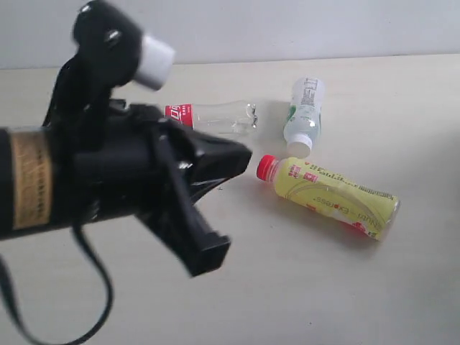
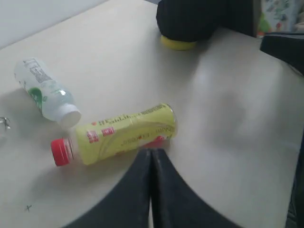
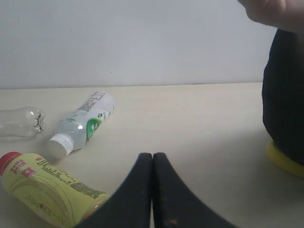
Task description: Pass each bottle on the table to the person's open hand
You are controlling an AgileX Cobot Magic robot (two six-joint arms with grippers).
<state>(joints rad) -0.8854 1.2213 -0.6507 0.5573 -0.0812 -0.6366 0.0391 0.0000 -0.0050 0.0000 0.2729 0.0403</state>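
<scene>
Three bottles lie on the table (image 1: 323, 287). The yellow bottle (image 1: 330, 194) (image 2: 123, 133) (image 3: 42, 192) points its red cap left. Behind it lie the white-green labelled bottle (image 1: 305, 111) (image 2: 45, 92) (image 3: 83, 123) and the clear red-labelled bottle (image 1: 215, 117) (image 3: 21, 122), whose cap is hidden by my arm. My left gripper (image 1: 246, 153) (image 2: 152, 151) is shut and empty, its tips high above the table. My right gripper (image 3: 152, 155) is shut and empty, high above the table. A blurred skin-coloured hand (image 3: 275, 12) shows at a corner. A floral patch (image 2: 280, 14) shows beyond the table.
My left arm (image 1: 86, 180) fills the left of the exterior view, high over the table. A black mass with a yellow underside (image 3: 285, 99) (image 2: 185, 23) stands on the table to the right of the bottles. A pale wall (image 1: 287, 29) runs behind the table.
</scene>
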